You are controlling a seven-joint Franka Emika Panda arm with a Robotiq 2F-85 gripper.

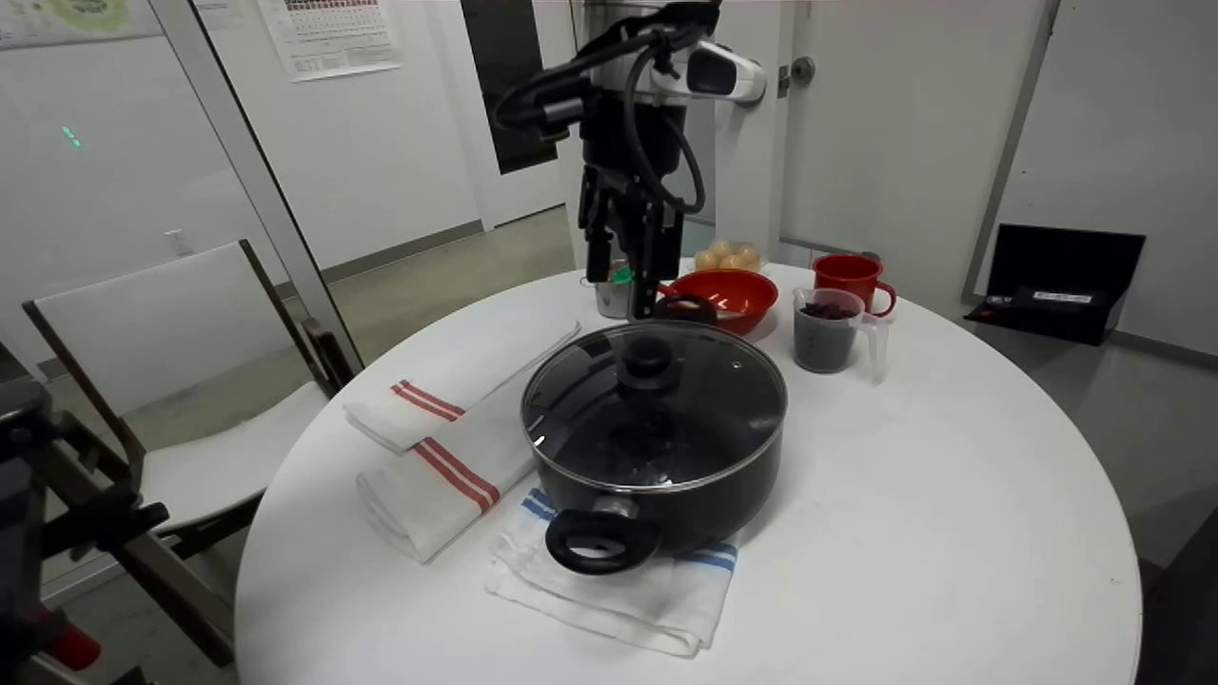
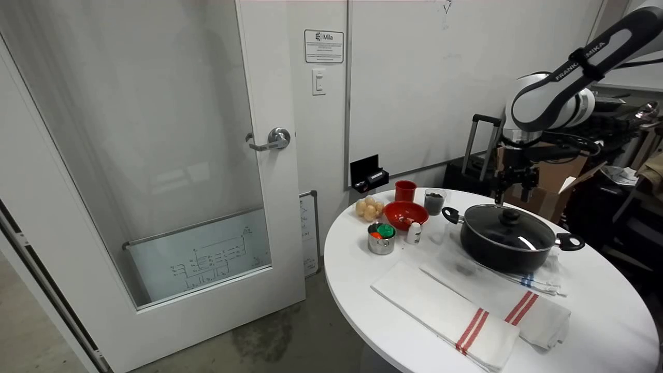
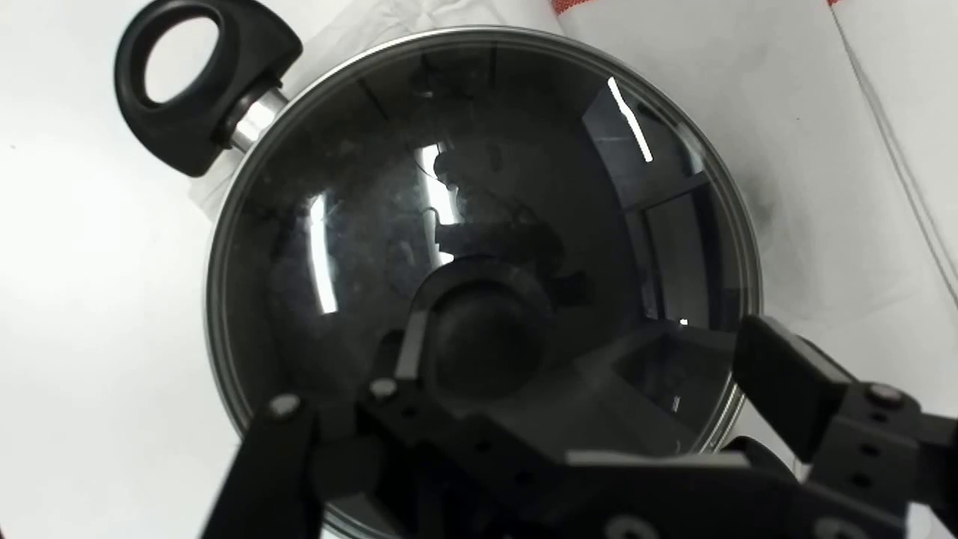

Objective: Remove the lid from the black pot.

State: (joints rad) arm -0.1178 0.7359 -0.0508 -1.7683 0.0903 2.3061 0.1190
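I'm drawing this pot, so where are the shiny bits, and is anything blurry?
Wrist view: white light streaks on the glass lid, its knob dark and fuzzy, the end effector soft-edged too; both exterior views: smaller white glints on the lid, the black pot fairly clear.

The pot (image 1: 709,514) is black, as are its looped handles (image 1: 633,538), the knob (image 1: 647,357) and the claw (image 2: 513,198); the lid (image 1: 704,428) is smoky and see-through, with a silver rim (image 3: 479,32). Two white dish towels (image 2: 445,313) carry paired red stripes, a third white towel (image 1: 647,599) blue ones. The bench (image 1: 933,533) and bottle (image 2: 414,234) are white, the bowl (image 1: 747,290) and mug (image 1: 845,273) red, the metal cup (image 2: 381,247) silver with green and orange contents (image 2: 386,230)
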